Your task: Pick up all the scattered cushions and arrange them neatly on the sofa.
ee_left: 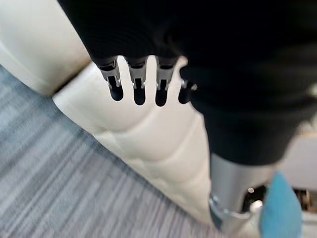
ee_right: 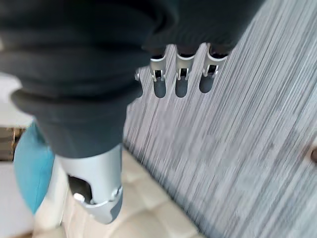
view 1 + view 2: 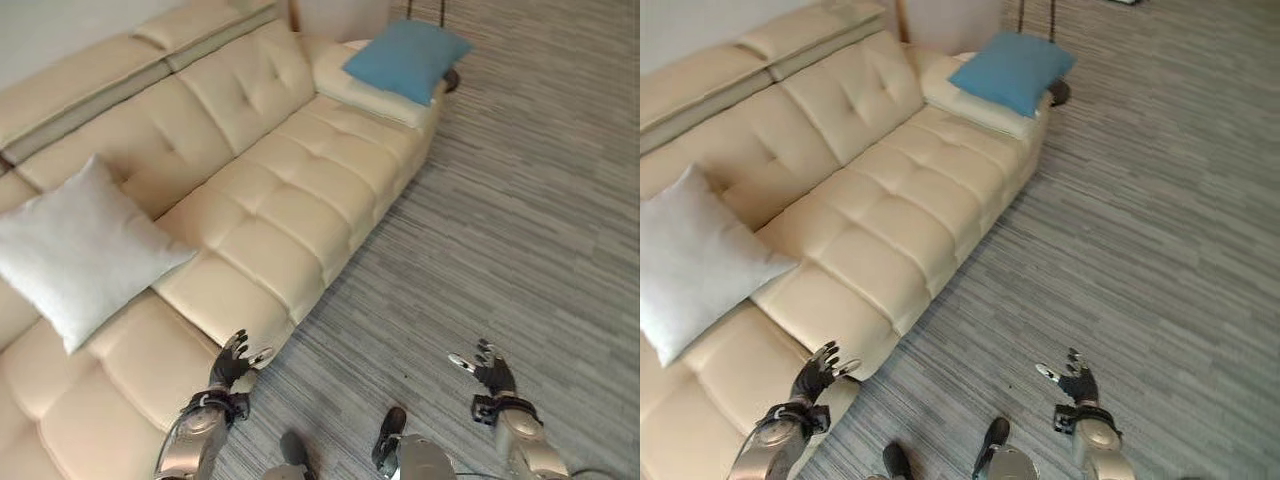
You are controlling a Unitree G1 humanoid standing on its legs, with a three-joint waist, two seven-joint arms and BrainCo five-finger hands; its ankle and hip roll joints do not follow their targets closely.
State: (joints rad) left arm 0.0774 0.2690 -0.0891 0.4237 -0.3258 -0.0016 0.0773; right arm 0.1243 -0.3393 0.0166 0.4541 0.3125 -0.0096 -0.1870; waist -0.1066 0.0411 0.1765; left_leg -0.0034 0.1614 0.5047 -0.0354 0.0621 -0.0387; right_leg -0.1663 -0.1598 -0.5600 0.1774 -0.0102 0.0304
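A cream tufted sofa (image 3: 270, 190) runs from the lower left to the upper middle. A white cushion (image 3: 80, 250) leans against its backrest at the left end. A blue cushion (image 3: 408, 57) lies on the far armrest (image 3: 375, 98); it also shows as a blue edge (image 1: 280, 208) in the left wrist view. My left hand (image 3: 232, 363) hovers by the sofa's front edge, fingers (image 1: 138, 84) straight and empty. Over the carpet at the lower right is my right hand (image 3: 487, 368), with relaxed fingers (image 2: 181, 74) holding nothing.
Grey striped carpet (image 3: 510, 220) covers the floor to the right of the sofa. A dark stand base (image 3: 452, 78) sits on the floor just behind the blue cushion.
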